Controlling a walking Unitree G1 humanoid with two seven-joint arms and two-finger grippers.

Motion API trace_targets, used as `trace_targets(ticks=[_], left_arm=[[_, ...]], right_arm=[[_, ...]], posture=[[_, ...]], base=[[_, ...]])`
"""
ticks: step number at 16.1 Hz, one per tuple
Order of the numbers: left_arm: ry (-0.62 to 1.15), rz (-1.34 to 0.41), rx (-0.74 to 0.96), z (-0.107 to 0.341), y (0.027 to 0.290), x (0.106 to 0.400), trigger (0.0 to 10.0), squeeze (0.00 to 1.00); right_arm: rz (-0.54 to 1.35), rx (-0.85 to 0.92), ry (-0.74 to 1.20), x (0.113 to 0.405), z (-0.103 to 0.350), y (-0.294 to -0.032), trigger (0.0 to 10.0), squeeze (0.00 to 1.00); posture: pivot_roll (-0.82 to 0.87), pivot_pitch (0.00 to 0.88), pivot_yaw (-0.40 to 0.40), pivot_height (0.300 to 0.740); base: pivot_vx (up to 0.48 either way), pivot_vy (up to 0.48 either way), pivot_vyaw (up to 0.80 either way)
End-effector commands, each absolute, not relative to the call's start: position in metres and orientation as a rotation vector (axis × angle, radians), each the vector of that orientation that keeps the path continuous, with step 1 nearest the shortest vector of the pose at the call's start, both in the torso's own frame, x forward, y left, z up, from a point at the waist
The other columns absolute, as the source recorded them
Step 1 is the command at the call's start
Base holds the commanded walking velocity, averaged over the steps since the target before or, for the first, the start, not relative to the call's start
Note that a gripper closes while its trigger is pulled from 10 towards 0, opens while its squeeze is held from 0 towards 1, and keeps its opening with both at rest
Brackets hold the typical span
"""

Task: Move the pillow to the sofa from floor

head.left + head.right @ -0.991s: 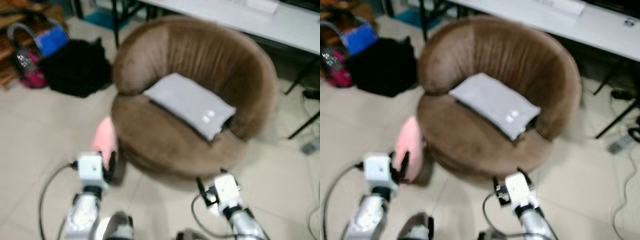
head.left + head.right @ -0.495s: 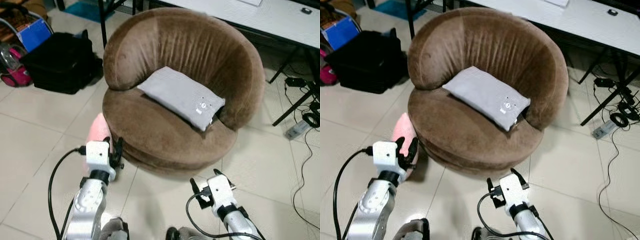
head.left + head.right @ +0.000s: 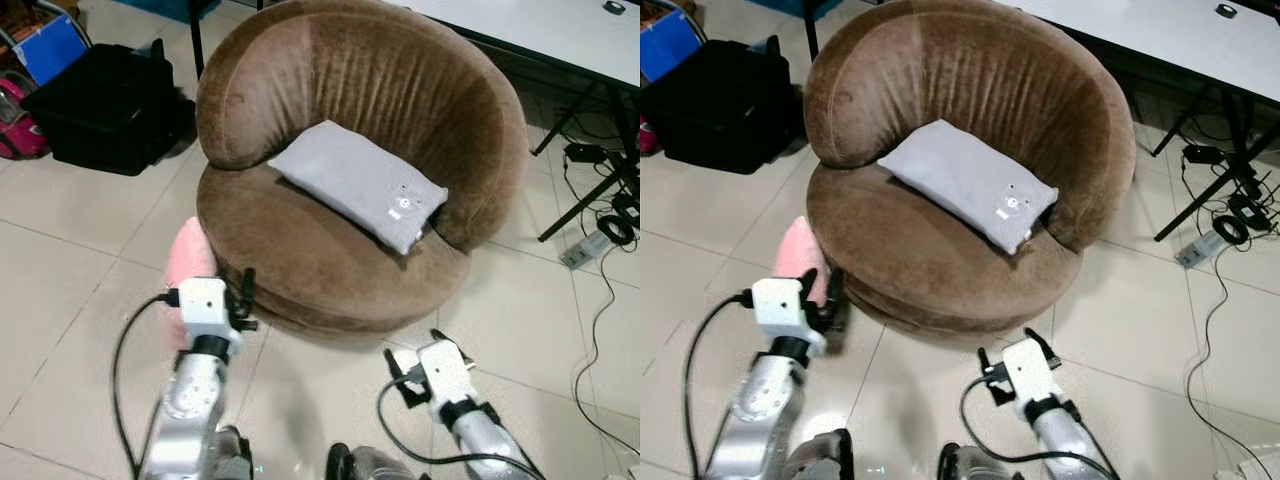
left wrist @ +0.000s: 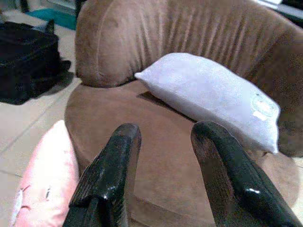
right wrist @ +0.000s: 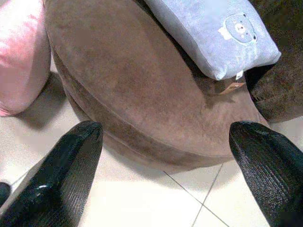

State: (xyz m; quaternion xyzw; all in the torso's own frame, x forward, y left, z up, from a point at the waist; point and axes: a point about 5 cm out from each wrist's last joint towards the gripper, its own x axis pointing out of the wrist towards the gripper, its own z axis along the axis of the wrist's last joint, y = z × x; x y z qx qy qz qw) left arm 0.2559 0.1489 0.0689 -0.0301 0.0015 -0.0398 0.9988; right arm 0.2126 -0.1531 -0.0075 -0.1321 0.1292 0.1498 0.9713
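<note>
Since half a second ago the camera has drawn closer over the sofa (image 3: 350, 200), and the left gripper (image 3: 243, 298) has edged up beside the pink pillow (image 3: 190, 262).

At far left a black bag (image 3: 105, 105) sits on the tiled floor (image 3: 70, 260). The pink pillow stands on the floor, leaning against the sofa's left front edge. The left arm reaches forward and up, its gripper just beside the pillow, next to the seat edge; its fingers (image 4: 111, 175) are spread with nothing between them, pointing over the seat. A grey pillow (image 3: 355, 195) lies on the sofa seat against the backrest. The right arm is bent low before the sofa front, its gripper (image 3: 410, 350) over the floor, fingers (image 5: 66, 165) spread wide and empty. At right, cables (image 3: 610, 215) lie on the floor under a white worktop (image 3: 560, 40).
</note>
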Motion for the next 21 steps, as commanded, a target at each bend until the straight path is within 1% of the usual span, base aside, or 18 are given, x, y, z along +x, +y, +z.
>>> trace_targets(ticks=[1,13,17,21], left_arm=[[0.005,-0.075,-0.073,0.0689,0.1496,0.2561,10.0,0.00],[0.006,-0.119,-0.166,0.0692,0.1443,0.2612,10.0,0.00],[0.003,-0.157,-0.157,0.0695,0.1434,0.2595,10.0,0.00],[-0.007,-0.215,-0.100,0.0698,0.1416,0.2569,10.0,0.00]], right_arm=[[0.302,-0.260,0.293,0.2110,-0.0114,-0.1561,10.0,0.00],[0.305,-0.262,0.307,0.2120,-0.0121,-0.1584,10.0,0.00],[0.305,-0.258,0.305,0.2101,-0.0119,-0.1582,10.0,0.00],[0.310,-0.255,0.305,0.2079,-0.0122,-0.1571,10.0,0.00]], posture=[[0.06,0.220,-0.183,0.740],[0.05,0.196,-0.177,0.740],[0.05,0.204,-0.177,0.740],[0.05,0.205,-0.171,0.740]], base=[[0.000,0.465,0.00],[0.000,0.474,0.00],[0.000,0.480,0.00],[0.000,0.472,0.00]])
